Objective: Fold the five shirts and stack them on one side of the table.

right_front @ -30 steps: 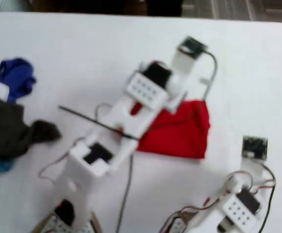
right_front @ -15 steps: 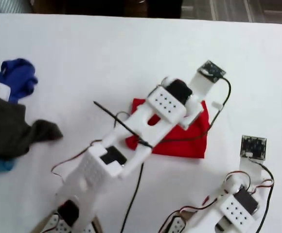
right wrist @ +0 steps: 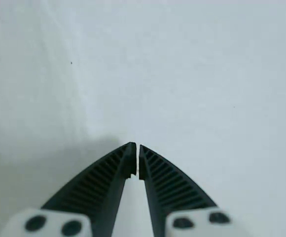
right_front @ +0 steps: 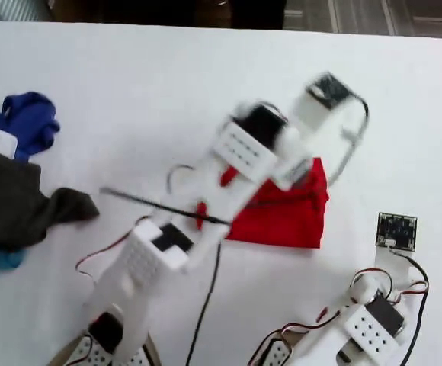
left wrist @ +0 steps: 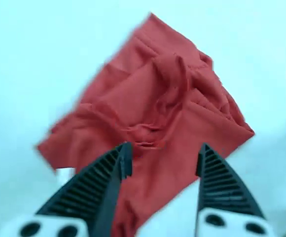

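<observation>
- Shirts point(right_front: 8, 191), unfolded, lie heaped at one edge of the surface point(right_front: 145, 76).
- Red shirt point(right_front: 286, 213) lies mid-surface, folded but rumpled, well apart from the others.
- Left hand point(left wrist: 165, 150) hovers above it, spread wide and empty. This fold looks nearly done, so the next move is probably to neaten it or shift it aside.
- Right hand point(right wrist: 137, 148) is closed and empty over bare surface.

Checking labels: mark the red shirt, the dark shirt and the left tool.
red shirt point(right_front: 282, 217), high view, middle of the visible cloth.
dark shirt point(right_front: 8, 202), high view, middle of the bundle.
left tool point(left wrist: 165, 146), left wrist view, midway between its open fingertips.
</observation>
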Robot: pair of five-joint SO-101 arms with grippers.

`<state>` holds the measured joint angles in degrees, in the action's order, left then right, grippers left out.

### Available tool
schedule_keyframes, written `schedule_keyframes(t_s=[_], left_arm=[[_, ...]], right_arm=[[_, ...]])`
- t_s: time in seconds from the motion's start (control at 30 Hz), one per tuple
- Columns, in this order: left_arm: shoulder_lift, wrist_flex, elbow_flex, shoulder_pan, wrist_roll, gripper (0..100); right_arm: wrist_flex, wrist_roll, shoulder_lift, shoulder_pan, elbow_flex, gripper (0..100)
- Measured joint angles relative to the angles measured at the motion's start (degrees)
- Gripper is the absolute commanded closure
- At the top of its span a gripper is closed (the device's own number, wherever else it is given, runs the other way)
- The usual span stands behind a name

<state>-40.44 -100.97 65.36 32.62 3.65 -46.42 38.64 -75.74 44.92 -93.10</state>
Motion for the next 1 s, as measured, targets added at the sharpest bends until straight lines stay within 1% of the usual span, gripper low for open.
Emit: schedule_keyframes(t_s=[0.03,0.07,0.1,0.17,0.3,0.37,0.43,0.57,0.67,0.8,1.0], left_arm=[[0.0,-0.26,1.32,-2.46,0.53,97],[0.0,-0.44,2.29,-5.19,0.62,98],[0.0,-0.44,2.46,-8.44,0.62,96],[0.0,-0.44,2.37,-15.65,0.79,98],[0.0,-0.44,-0.88,-31.47,1.32,97],[0.0,-0.44,-5.45,-39.38,2.9,97],[0.0,-0.44,-11.78,-45.89,6.33,97],[-0.09,-0.44,-23.91,-54.86,11.08,97],[-0.09,-0.44,-28.66,-61.1,14.42,97],[-0.09,-0.44,-32.53,-70.59,20.13,97],[-0.09,0.09,-32.53,-82.64,26.55,97]], right_arm=[[0.0,0.0,0.0,0.0,0.0,97.8],[0.0,0.0,0.0,0.0,0.0,97.8],[0.0,0.0,0.0,0.0,0.0,97.8],[0.0,0.0,0.0,0.0,0.0,97.8],[0.0,0.0,0.0,0.0,0.0,97.8],[0.0,0.0,0.0,0.0,0.0,97.8],[0.0,0.0,0.0,0.0,0.0,97.8],[0.0,0.0,0.0,0.0,0.0,97.8],[0.0,0.0,0.0,0.0,0.0,97.8],[0.0,0.0,0.0,0.0,0.0,97.8],[0.0,0.0,0.0,0.0,0.0,97.8]])
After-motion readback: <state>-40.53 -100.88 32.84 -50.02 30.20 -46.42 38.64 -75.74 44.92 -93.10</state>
